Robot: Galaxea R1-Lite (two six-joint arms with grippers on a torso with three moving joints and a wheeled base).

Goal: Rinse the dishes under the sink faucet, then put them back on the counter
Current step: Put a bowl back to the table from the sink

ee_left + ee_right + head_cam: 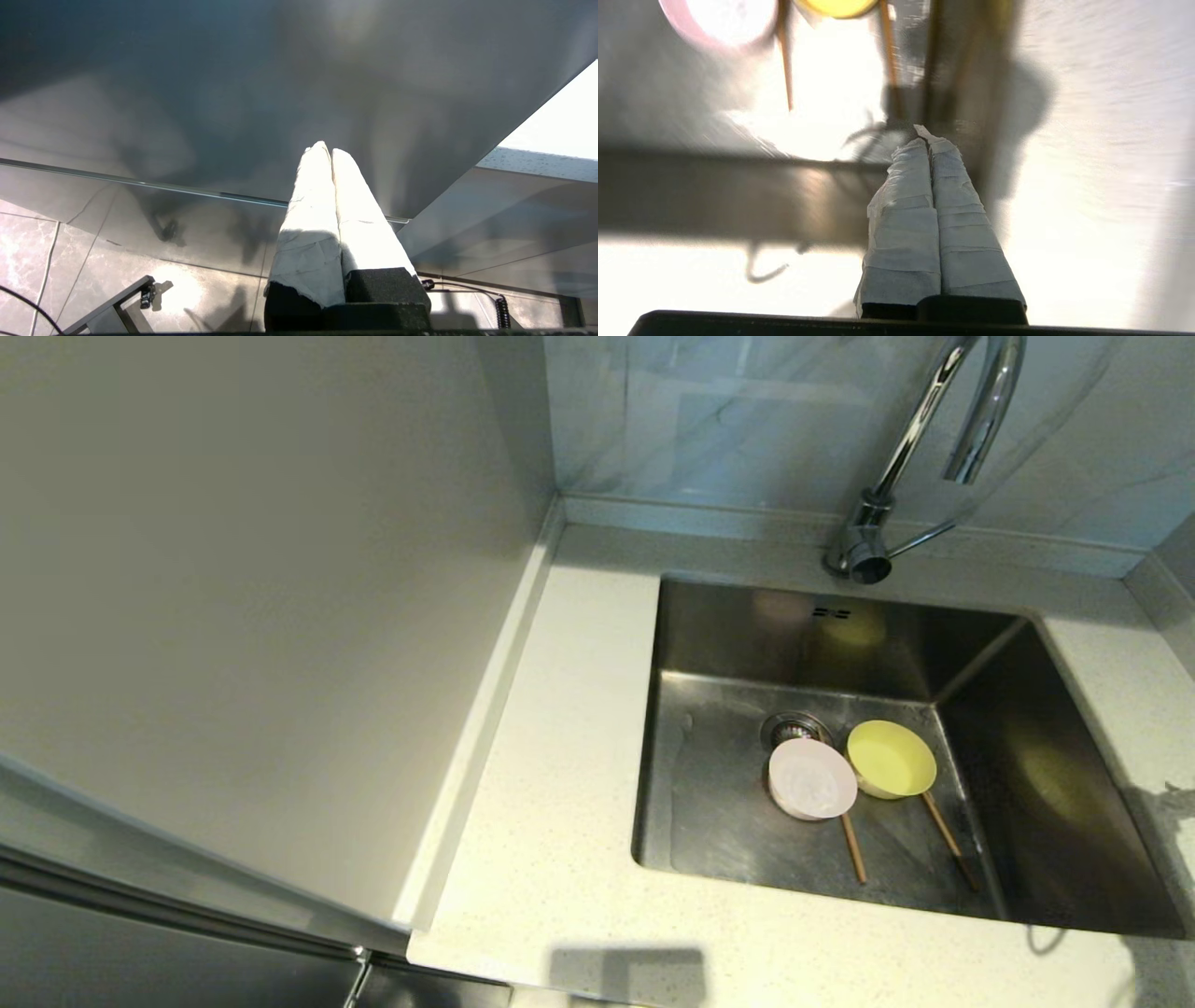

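A pale pink bowl [811,778] and a yellow-green bowl [891,759] lie tilted side by side on the floor of the steel sink [709,821], next to the drain strainer [792,726]. Two wooden chopsticks [853,848] [950,840] stick out from under the bowls toward the front wall. The chrome faucet [910,439] rises behind the basin; its spout hangs above the back right. Neither arm shows in the head view. My right gripper [928,139] is shut and empty over the sink's front edge, short of the pink bowl [721,21], yellow-green bowl [836,7] and chopsticks [786,70]. My left gripper [325,148] is shut, parked low before a grey panel.
The speckled counter [560,784] runs left of and in front of the sink, with a raised rim against a tall grey cabinet side [243,597]. A marbled wall panel [709,420] stands behind. A narrow counter strip [1130,700] lies right of the basin.
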